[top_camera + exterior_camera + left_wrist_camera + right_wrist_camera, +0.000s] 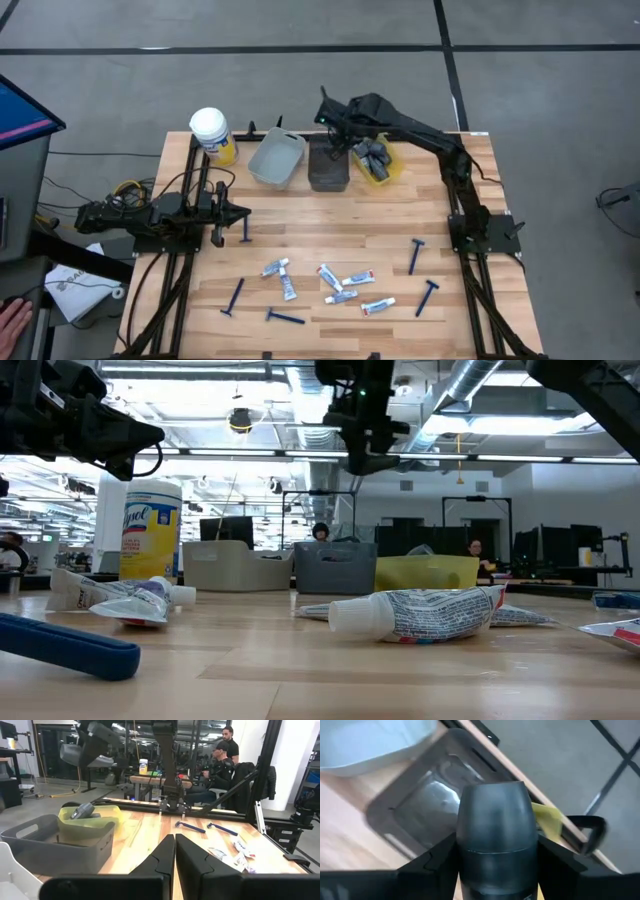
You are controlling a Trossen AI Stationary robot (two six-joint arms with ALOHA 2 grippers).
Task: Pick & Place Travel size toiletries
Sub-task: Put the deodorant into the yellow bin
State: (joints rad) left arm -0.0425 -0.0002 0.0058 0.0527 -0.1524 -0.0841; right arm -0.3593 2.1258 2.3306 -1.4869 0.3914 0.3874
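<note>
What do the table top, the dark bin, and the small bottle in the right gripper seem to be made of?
Table top: probably wood, pale planks with visible seams. Dark bin: likely moulded plastic, smooth with a soft sheen and rounded corners. Small bottle, held in the right gripper above that bin: likely plastic, dark grey and glossy, with a seam line around it.

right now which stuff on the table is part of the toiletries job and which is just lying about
Job things:
- dark grey mini bottle held in the right gripper over the dark bin
- mini bottles in the yellow bin
- blue razors
- white tubes
- grey bin

Lying about:
- wipes jar
- left gripper, shut, waiting
</note>
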